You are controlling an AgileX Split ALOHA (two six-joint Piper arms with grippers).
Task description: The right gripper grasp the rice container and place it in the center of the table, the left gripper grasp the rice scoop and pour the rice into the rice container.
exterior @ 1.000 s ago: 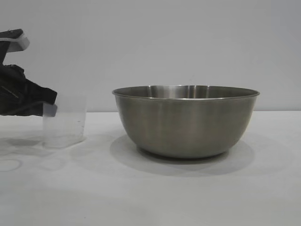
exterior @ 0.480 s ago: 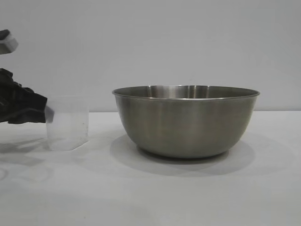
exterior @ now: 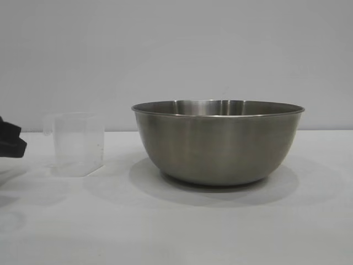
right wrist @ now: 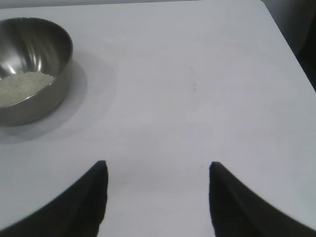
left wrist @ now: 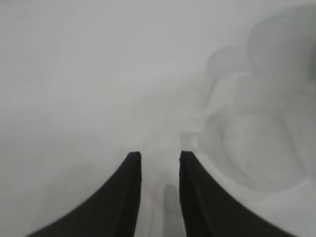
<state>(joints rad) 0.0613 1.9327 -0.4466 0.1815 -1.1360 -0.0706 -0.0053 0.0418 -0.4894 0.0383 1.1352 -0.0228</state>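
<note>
The rice container [exterior: 218, 143], a wide steel bowl, stands in the middle of the white table [exterior: 220, 232]. In the right wrist view the rice container [right wrist: 55, 91] holds a flat heap of white rice [right wrist: 22, 86]. The rice scoop [exterior: 77, 144], a clear plastic cup, stands upright on the table left of the bowl and looks empty. My left gripper [exterior: 12, 141] shows only at the far left edge, apart from the scoop. Its fingers [left wrist: 159, 155] are slightly parted with nothing between them, and the scoop [left wrist: 252, 153] is a blur beside them. My right gripper [right wrist: 155, 165] hovers open over bare table, away from the bowl.
A plain grey wall stands behind the table. The table's edge and corner [right wrist: 291, 44] run past the right gripper's far side, with a dark drop beyond. Bare tabletop [right wrist: 197, 74] lies between the right gripper and the bowl.
My left gripper has let go of the rice scoop and drawn back to the left, nearly out of the exterior view. The scoop now stands alone. The bowl has not moved.
</note>
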